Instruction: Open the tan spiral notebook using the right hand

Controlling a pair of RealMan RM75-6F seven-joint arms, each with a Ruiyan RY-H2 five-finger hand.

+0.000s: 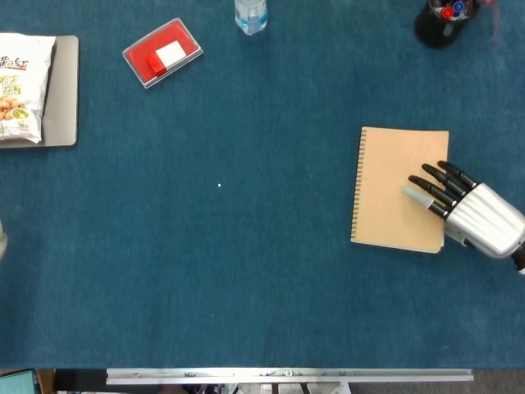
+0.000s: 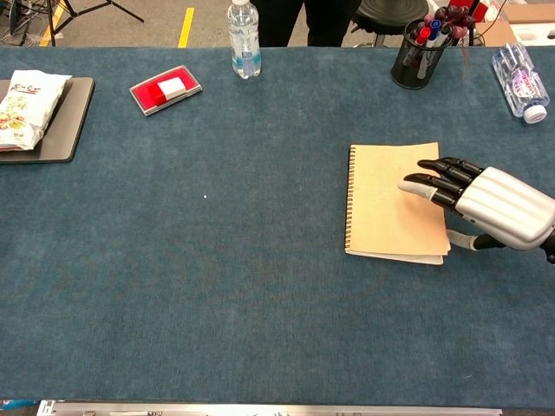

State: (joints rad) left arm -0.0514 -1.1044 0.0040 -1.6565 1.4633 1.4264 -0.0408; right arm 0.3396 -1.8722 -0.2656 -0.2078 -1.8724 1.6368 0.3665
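Tan card cover, 1 spiral notebook (image 1: 399,189), closed and flat on the blue worktop (image 1: 246,263), well below the pen cup (image 1: 440,21). Likely light, thin and flexible; apt to slide on the cloth. Best lifted at the free edge opposite the coil. 1 right hand (image 1: 467,212) resting fingers on that edge of the cover, grasping nothing. Left hand barely in sight at the head view's left edge.

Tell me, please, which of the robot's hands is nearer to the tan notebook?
The right hand: its fingers lie on the notebook's cover near the right edge. The left hand barely shows at the head view's left edge.
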